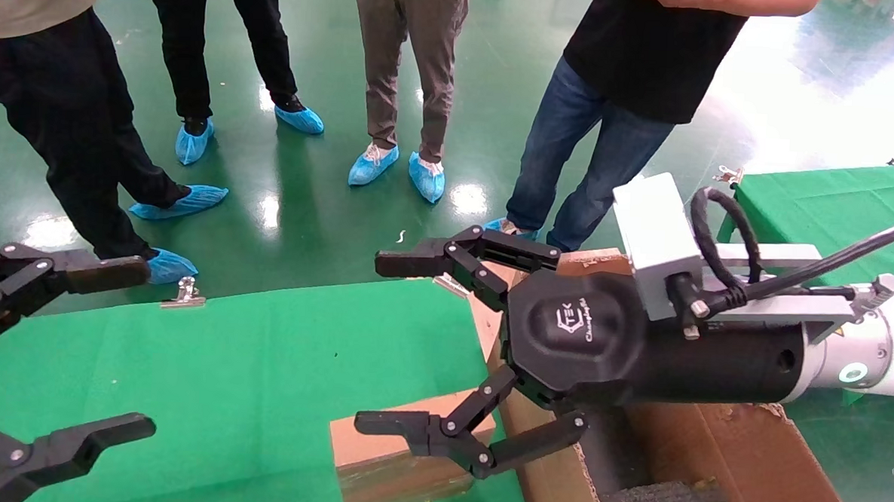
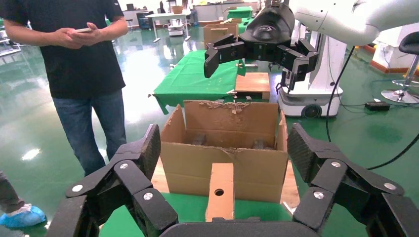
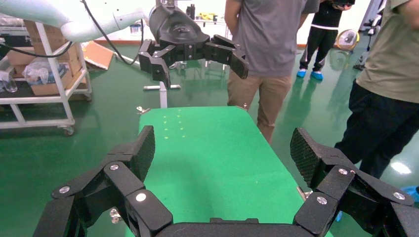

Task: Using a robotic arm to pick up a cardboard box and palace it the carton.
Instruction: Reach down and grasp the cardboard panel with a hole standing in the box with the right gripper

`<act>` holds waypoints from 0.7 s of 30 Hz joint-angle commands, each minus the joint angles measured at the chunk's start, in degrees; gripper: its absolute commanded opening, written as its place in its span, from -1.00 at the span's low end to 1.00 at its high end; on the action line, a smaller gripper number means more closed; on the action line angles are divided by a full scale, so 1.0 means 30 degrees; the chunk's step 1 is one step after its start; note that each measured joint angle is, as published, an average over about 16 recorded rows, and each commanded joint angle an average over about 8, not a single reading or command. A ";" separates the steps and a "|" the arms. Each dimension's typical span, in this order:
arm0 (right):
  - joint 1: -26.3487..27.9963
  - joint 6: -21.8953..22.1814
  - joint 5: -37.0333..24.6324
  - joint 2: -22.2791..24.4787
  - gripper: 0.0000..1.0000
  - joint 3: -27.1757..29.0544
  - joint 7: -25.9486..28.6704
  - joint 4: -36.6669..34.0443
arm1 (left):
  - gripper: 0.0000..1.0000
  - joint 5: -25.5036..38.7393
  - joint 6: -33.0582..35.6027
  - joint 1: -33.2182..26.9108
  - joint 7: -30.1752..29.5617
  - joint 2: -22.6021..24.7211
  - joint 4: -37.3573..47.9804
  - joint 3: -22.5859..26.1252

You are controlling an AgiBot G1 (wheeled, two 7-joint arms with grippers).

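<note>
Green cloth covers the desk (image 1: 261,363) across the lower left. Corrugated brown carton (image 1: 717,451), ragged-flapped, sits lower right. Smooth flat cardboard box (image 1: 392,460) rests at bottom centre, against the carton. Right claw (image 1: 401,347) hovers above it, spread wide, empty. Left claw (image 1: 122,350), far left, gapes likewise.

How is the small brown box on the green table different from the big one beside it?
The cardboard box is small, flat and closed, with a round hole in its top; the carton is far larger and open, with ragged flaps. The cardboard box rests on the green table; the carton stands beside it. Both are brown cardboard.
</note>
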 commanded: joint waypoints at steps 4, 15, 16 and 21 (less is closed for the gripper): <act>0.0325 -0.0210 -0.0760 0.0100 1.00 -0.0392 0.0224 -0.0135 | -1.00 0.0001 0.0000 -0.0001 0.0001 0.0000 0.0001 0.0001; 0.2594 -0.1463 -0.5336 -0.0809 1.00 -0.3394 -0.0190 -0.1471 | -1.00 -0.0001 0.0000 -0.0002 0.0002 -0.0001 0.0003 0.0004; 0.2793 -0.1492 -0.5691 -0.0946 1.00 -0.3723 -0.0337 -0.1632 | -1.00 -0.0001 0.0000 -0.0003 0.0002 -0.0001 0.0003 0.0004; 0.4047 -0.1552 -0.7446 -0.1767 1.00 -0.5455 -0.1120 -0.2556 | -1.00 -0.0002 0.0000 -0.0003 0.0003 -0.0001 0.0003 0.0006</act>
